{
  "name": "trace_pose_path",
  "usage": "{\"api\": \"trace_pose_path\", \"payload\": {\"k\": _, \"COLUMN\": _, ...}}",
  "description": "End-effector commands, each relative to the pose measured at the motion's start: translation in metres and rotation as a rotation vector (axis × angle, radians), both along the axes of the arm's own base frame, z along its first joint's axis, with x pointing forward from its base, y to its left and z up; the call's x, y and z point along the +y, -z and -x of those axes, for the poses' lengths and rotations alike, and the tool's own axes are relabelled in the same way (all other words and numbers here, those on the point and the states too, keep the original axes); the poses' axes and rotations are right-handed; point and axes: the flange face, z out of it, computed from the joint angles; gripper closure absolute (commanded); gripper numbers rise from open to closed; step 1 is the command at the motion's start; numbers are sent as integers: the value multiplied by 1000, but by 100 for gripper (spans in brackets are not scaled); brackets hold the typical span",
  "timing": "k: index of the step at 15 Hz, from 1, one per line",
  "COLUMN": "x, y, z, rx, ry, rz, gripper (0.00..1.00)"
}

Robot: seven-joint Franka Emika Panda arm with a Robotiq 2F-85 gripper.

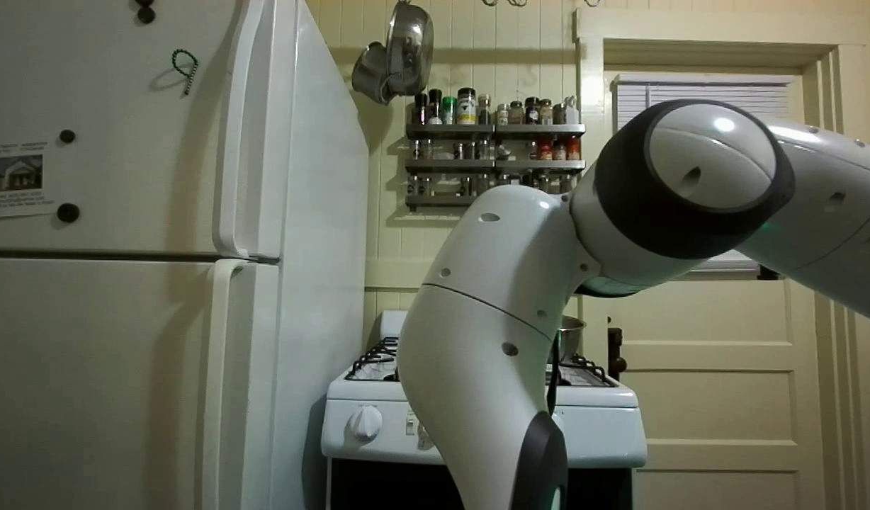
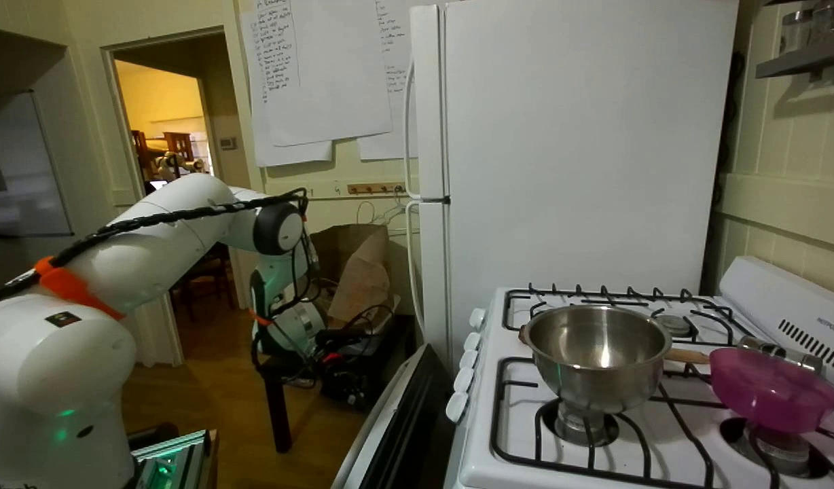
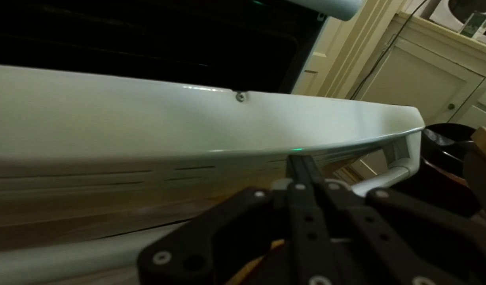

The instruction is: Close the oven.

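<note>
Nearest, in the wrist view: gripper (image 3: 300,160), jaws together, nothing seen between. Along the outer side, a white handle (image 3: 88,251). Then the oven door (image 3: 168,118), with the gripper's tips right by the upper edge; contact hard to judge. Partly open, tilted outward from the front. Probably rigid and fairly heavy, likely swinging on a low hinge, perhaps springy, with slick enamel apt to let tips slide. Best pushed steadily from outside, near mid-width or on the handle, no pinch needed. Beyond, in both exterior views, the white oven (image 1: 591,432), close beside the refrigerator (image 2: 573,170).
</note>
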Motion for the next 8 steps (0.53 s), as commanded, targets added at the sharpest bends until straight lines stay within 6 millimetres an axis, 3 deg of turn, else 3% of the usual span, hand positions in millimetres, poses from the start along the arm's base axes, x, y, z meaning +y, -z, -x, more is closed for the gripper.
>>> {"api": "trace_pose_path", "payload": {"k": 1, "x": 16, "y": 0, "z": -1, "rx": -18, "ry": -77, "rz": -56, "gripper": 100}}
{"api": "trace_pose_path", "payload": {"k": 8, "x": 29, "y": 22, "z": -12, "rx": 6, "ry": -197, "rz": -196, "gripper": 100}}
